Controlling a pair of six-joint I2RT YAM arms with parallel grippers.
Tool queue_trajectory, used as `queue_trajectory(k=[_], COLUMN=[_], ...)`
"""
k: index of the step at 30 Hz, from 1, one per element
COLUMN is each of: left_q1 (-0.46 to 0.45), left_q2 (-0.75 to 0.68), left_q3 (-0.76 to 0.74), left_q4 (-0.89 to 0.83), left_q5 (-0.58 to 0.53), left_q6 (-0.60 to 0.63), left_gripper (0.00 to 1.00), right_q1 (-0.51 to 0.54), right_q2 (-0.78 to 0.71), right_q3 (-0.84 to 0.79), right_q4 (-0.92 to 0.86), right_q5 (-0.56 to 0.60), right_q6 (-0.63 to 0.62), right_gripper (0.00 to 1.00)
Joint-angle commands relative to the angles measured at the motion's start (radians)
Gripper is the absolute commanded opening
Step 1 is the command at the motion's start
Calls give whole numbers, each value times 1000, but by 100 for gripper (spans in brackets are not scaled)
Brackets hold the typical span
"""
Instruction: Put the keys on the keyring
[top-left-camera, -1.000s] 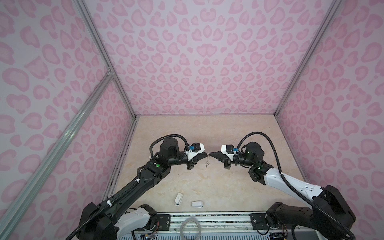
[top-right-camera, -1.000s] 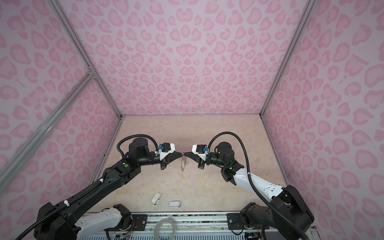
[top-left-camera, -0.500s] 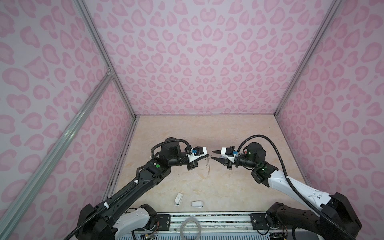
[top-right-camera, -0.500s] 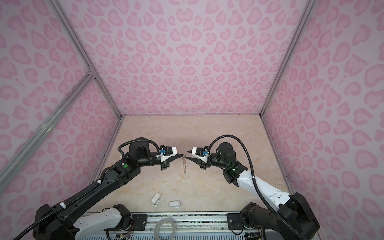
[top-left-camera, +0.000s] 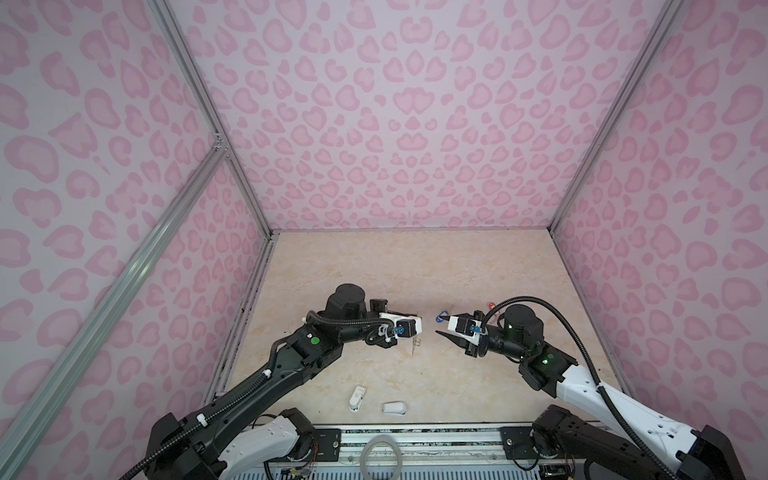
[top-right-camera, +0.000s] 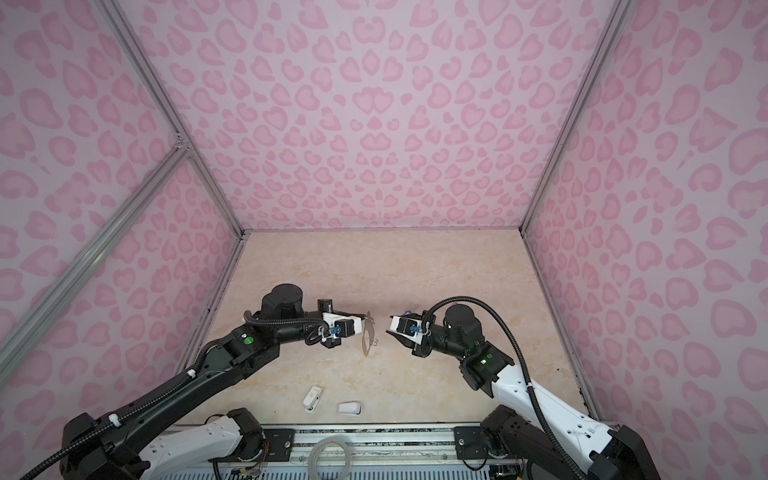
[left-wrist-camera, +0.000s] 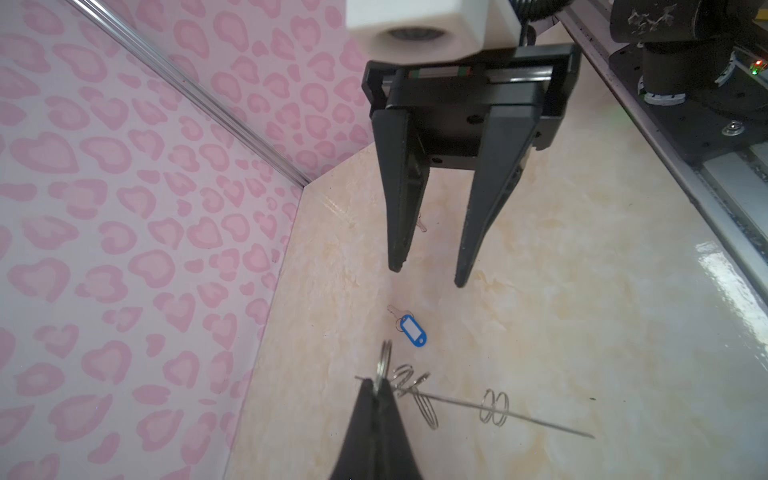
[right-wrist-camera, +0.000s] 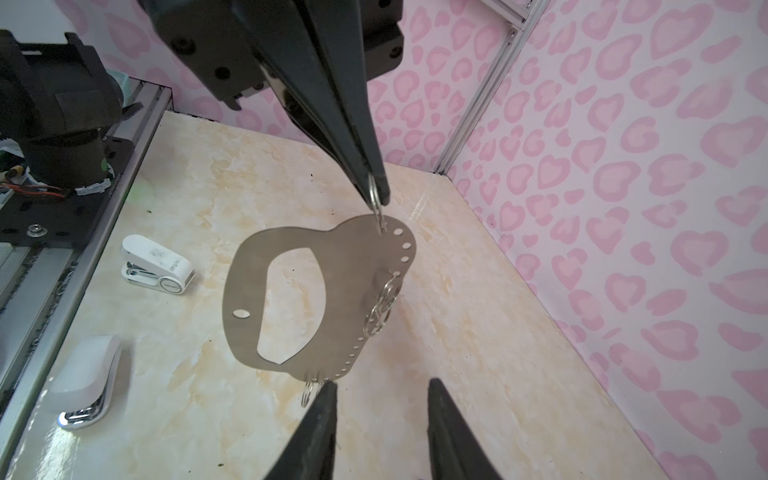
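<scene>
The keyring (right-wrist-camera: 345, 266), a flat grey plate with an oval cut-out, hangs in the air from one wire ring (right-wrist-camera: 376, 208). My left gripper (right-wrist-camera: 376, 195) (left-wrist-camera: 376, 386) is shut on that ring. In both top views the plate (top-right-camera: 368, 338) (top-left-camera: 414, 345) shows nearly edge-on below the left gripper (top-left-camera: 417, 318). My right gripper (right-wrist-camera: 382, 382) (top-left-camera: 444, 325) stands open and empty, a short way right of the plate. The blue-tagged key (left-wrist-camera: 413, 330) (top-left-camera: 440, 318) lies on the table beyond it. A red tag (top-left-camera: 490, 305) shows behind the right wrist.
Two small white plastic pieces (top-left-camera: 357, 398) (top-left-camera: 394, 408) lie near the table's front edge, also in the right wrist view as piece (right-wrist-camera: 156, 270) and piece (right-wrist-camera: 85, 382). A pale hoop (top-left-camera: 381, 457) rests on the front rail. Pink patterned walls close in three sides.
My right gripper has opened and drawn back to the right, away from the keyring. The left gripper stays shut on the ring and has shifted slightly with the plate.
</scene>
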Motion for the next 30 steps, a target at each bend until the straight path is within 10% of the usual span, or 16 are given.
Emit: queue_trajectory(k=[1, 30], left_q1=[-4, 54], left_q2=[8, 94], left_q3=[8, -47], left_q4=[6, 430], left_q5=[-4, 311], left_q6=[50, -498], left_gripper=[3, 3], right_q1=[15, 5], right_q2=[3, 22], right_q3=[-8, -59], right_q4=[36, 398], right_q5=[33, -81], right_q6=[24, 289], right_gripper=[36, 24])
